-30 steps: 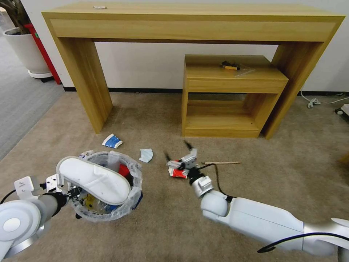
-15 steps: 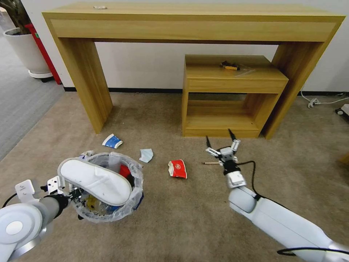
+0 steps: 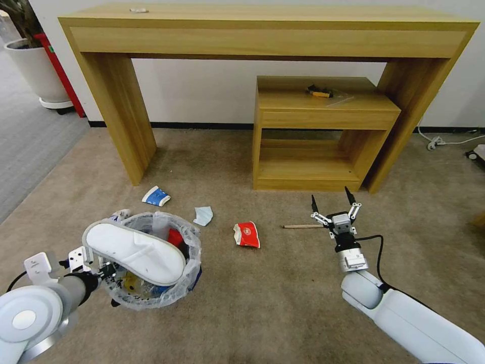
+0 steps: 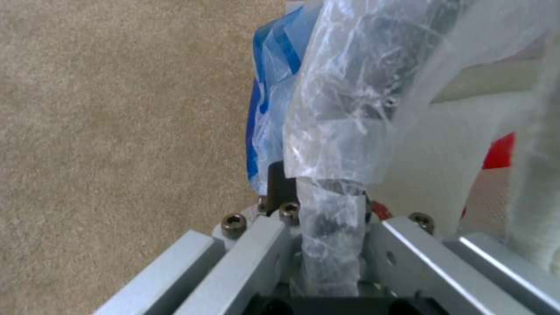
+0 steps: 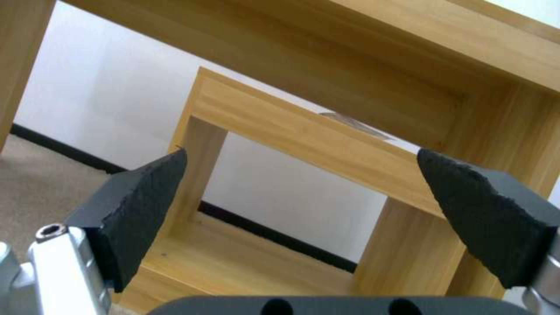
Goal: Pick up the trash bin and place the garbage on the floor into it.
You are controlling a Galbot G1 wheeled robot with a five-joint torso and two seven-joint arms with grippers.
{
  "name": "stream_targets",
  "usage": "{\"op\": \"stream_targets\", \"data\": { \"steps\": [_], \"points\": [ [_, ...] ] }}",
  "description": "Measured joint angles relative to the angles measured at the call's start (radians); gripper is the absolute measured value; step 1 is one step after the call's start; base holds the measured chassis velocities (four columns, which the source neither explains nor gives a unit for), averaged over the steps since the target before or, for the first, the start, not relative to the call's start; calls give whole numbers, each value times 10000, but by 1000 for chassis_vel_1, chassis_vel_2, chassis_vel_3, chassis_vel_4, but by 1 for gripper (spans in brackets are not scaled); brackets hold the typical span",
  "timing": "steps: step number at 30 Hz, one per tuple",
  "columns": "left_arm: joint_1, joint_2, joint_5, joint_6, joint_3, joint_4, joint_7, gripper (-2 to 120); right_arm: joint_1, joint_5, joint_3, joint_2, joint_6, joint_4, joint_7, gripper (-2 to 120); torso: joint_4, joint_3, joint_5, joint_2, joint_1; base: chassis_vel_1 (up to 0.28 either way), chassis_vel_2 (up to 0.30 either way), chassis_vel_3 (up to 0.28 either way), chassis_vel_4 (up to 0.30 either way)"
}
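We see beige carpet floor (image 3: 262, 303) running to a white wall, grey striped carpet (image 3: 25, 136) and a white planter pot (image 3: 35, 71) at far left, a long wooden console table (image 3: 268, 30) with a low wooden shelf unit (image 3: 313, 131) under its right half. At lower left our left gripper (image 3: 93, 265) is clenched on the bagged rim of the trash bin (image 3: 151, 298); inside lie a white slipper (image 3: 134, 252), something red and yellow scraps. On the carpet, left to right: blue-white paper cup (image 3: 156, 195), pale blue mask (image 3: 203, 215), red wrapper (image 3: 247, 234), wooden stick (image 3: 302, 226). Our right gripper (image 3: 332, 198) hangs spread wide, empty, just beside the stick's right end.
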Motion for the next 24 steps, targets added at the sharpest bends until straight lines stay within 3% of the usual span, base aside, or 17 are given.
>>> {"op": "stream_targets", "data": {
  "steps": [12,19,24],
  "points": [
    [-95,-364,161,12,-50,-69,96,0,-43,14,504,462,-98,-30,-46,100,2,1,-2,0,0,0,0,0,0],
    [-328,-821,925,43,-94,19,482,0,-1072,-377,2858,1329,-641,745,-534,100,0,1,-2,0,1,80,76,-67,-83],
    [-371,-956,1118,49,-73,59,654,0,-1529,-406,3521,1649,-886,1110,-641,100,2,1,-4,0,1,99,119,-99,-108]
  ]
}}
